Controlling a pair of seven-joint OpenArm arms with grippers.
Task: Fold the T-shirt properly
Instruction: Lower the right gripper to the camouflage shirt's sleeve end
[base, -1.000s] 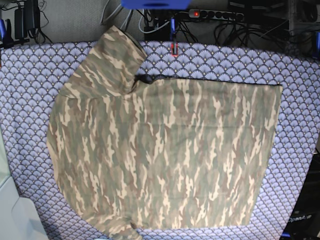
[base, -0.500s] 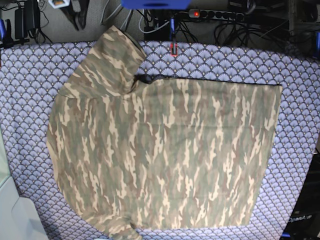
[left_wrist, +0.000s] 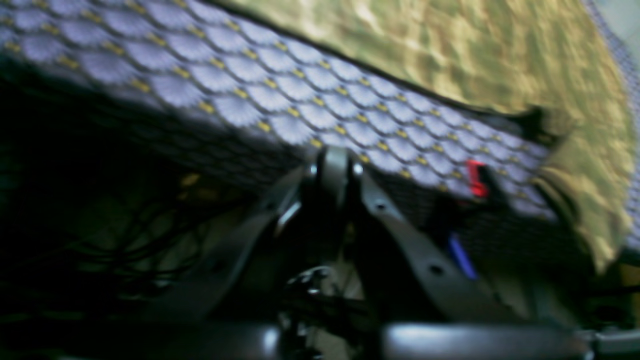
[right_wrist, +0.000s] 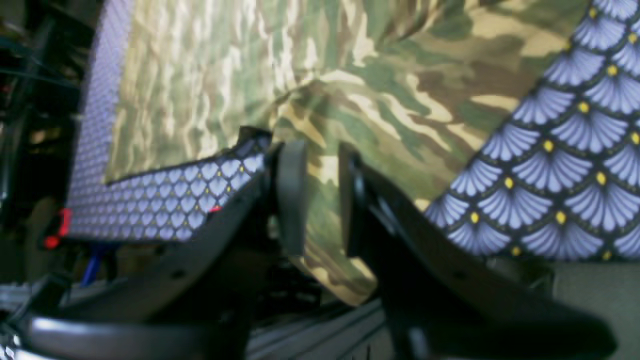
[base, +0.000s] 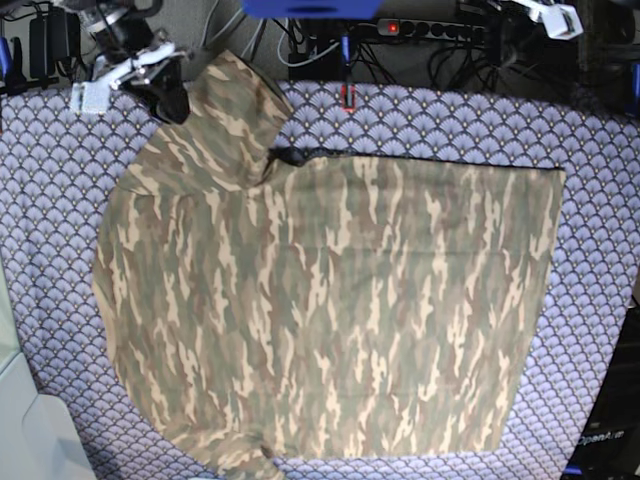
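The T-shirt lies spread nearly flat across the counter, its far-left sleeve reaching up to the far edge, and the right end effector hovers just beside that sleeve now. From its own wrist view the fingers stand a little apart with camouflage cloth showing in the gap, nothing pinched that I can see. The job here, I reckon, is a clean pick of the sleeve hem: come down at the very edge, take the cloth alone and not the lavender tablecloth under it, then carry it inward low so the body does not drag. The left end effector hangs off the far-right edge, over the cables behind the counter and well apart from the shirt; its fingers look pressed together and empty, though the view is blurred. Behind the counter there is a tangle of cables, a power strip and a red clip at the far edge, all near the path of both arms, so any swing outward risks a snag.
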